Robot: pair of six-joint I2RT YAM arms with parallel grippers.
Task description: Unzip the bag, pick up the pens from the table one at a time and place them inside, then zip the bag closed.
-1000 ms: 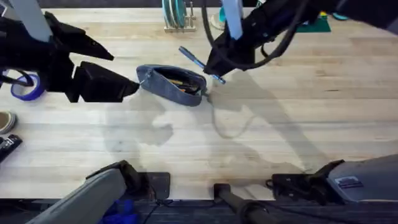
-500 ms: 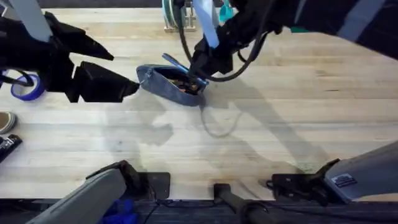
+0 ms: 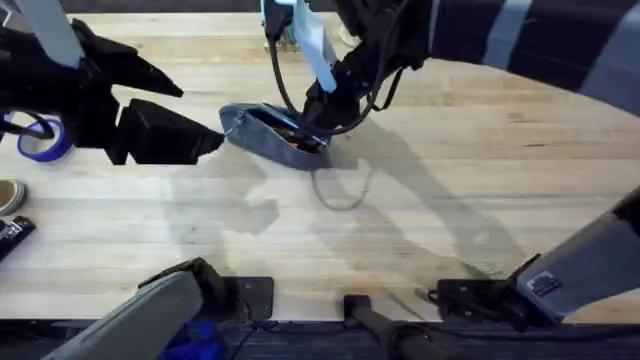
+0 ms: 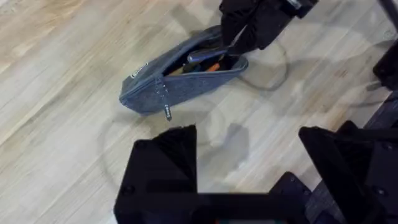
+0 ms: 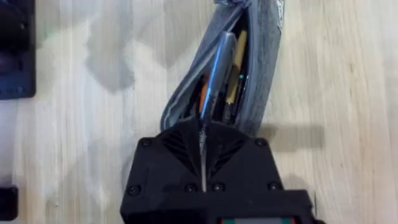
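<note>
The blue-grey bag lies unzipped on the table, with orange and tan pens showing inside. My right gripper is shut on a slim silver pen, whose far end points into the bag's opening. In the right wrist view the right gripper has the pen between its closed fingers. My left gripper hangs open just left of the bag, touching nothing. In the left wrist view the bag lies beyond the left gripper, its zipper pull toward me.
A blue tape roll and small items sit at the table's left edge. A rack with plates stands at the back. The looped shadow of the right arm's cable lies in front of the bag. Bare wood spreads to the right.
My right gripper has carried the silver pen leftward and down, from beside the bag's right end to its open mouth. The left arm and the bag have stayed still.
</note>
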